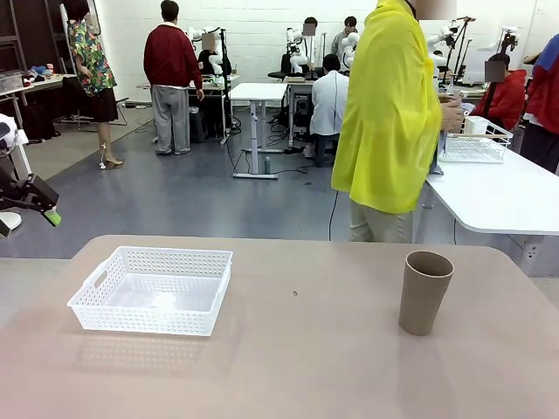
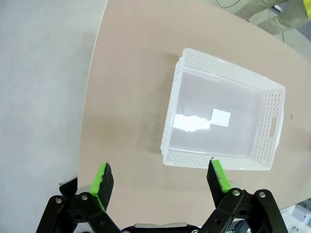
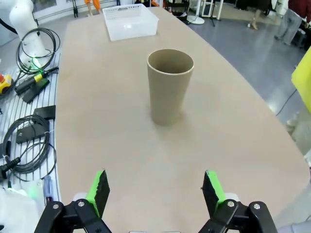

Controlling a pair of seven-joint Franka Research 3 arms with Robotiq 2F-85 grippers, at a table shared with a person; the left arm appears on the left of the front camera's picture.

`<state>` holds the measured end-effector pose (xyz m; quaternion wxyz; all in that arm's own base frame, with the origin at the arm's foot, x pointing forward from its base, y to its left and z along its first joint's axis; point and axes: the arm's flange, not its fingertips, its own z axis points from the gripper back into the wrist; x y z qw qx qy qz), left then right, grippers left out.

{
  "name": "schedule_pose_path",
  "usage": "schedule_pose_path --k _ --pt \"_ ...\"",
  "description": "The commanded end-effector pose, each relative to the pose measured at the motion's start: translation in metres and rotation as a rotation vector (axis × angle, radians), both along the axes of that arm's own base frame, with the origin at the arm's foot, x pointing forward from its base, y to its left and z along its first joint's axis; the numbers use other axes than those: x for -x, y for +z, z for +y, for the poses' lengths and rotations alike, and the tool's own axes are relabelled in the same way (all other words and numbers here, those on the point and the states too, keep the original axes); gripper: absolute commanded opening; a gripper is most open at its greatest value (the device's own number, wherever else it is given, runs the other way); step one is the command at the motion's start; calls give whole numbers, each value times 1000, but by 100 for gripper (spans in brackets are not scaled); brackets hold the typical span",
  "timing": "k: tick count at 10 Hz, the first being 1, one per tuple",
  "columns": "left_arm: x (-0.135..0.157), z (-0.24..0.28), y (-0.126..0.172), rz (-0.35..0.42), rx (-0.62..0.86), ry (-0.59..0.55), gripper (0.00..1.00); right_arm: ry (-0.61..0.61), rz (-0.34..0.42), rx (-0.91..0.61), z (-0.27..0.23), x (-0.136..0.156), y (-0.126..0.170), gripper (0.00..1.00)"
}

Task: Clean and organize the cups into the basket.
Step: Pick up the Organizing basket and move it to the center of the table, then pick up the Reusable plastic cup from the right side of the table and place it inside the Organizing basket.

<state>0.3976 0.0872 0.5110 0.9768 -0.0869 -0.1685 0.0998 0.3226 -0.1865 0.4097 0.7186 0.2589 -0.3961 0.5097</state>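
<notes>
Kraft-brown cup stands upright on the desk, well apart from the white basket, at its 3 o'clock. Left end effector hangs over the desk, fingers spread wide, gripping nothing; the basket is at its 1 o'clock. Right end effector is likewise spread and empty, with the cup at its 12 o'clock.

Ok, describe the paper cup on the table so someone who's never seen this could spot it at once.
Start with the big beige table in the foreground. A white lattice basket sits on its left part; look to the right side instead. There stands the cup: tapered plain brown paper, upright and open-topped, tall and dark where the basket is low and white.
</notes>
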Motion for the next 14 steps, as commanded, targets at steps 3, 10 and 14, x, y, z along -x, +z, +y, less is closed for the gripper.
schedule_pose_path --k 3,10,14 --pt "-1 1 11 -9 -15 7 100 2 -3 18 -2 0 3 100" --pt "-90 -12 -55 178 43 -119 100 117 -112 49 43 -52 -37 100" --pt "-105 -25 -109 255 41 -156 100 205 -113 11 66 -84 -66 100"
